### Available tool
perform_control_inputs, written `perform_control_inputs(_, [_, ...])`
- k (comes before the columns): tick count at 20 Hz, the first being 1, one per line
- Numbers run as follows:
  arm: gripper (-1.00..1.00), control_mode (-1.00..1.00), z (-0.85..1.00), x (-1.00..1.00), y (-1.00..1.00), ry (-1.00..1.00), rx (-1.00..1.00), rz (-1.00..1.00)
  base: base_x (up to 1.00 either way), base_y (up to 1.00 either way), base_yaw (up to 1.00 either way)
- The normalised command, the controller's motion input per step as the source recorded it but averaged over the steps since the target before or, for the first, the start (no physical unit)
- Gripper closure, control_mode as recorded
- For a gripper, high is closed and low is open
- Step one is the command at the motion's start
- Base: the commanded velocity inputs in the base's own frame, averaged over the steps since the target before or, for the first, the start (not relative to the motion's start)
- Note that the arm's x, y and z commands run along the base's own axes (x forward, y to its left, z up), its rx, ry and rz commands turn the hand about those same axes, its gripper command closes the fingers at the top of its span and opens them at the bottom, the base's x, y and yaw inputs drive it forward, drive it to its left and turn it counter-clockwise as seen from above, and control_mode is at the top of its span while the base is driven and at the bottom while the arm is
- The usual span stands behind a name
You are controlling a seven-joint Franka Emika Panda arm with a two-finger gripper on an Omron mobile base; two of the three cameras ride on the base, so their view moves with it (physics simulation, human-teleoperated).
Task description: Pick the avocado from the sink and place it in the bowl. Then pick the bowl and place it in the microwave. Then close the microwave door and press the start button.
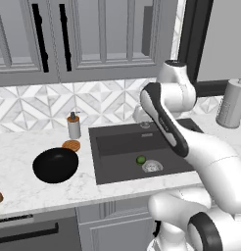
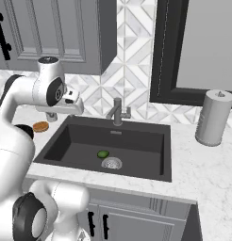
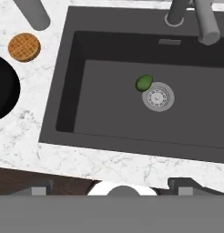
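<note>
The arm (image 1: 166,122) rises, bends forward at its elbow, and holds its wrist (image 2: 54,89) high, hand pointing down.

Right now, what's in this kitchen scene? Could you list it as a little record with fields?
avocado: on the sink floor, right beside the round drain
sink: dark basin, faucet at its back edge
bowl: black, on the counter left of the sink, nothing in it
waffle: on the counter behind the bowl
fingers: high above the sink's near edge, holding nothing
</note>
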Motion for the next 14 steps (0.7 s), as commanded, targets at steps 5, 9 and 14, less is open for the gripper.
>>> perform_control_inputs(5, [-1.0, -1.0, -0.81, 0.03, 0.01, 0.01, 0.0, -0.04, 0.0, 0.0, 0.0])
perform_control_inputs(9, [-1.0, -1.0, -0.88, 0.43, -0.45, 0.06, 0.01, -0.16, 0.0, 0.0, 0.0])
perform_control_inputs(14, [-1.0, -1.0, -0.73, 0.44, -0.34, 0.1, 0.0, -0.15, 0.0, 0.0, 0.0])
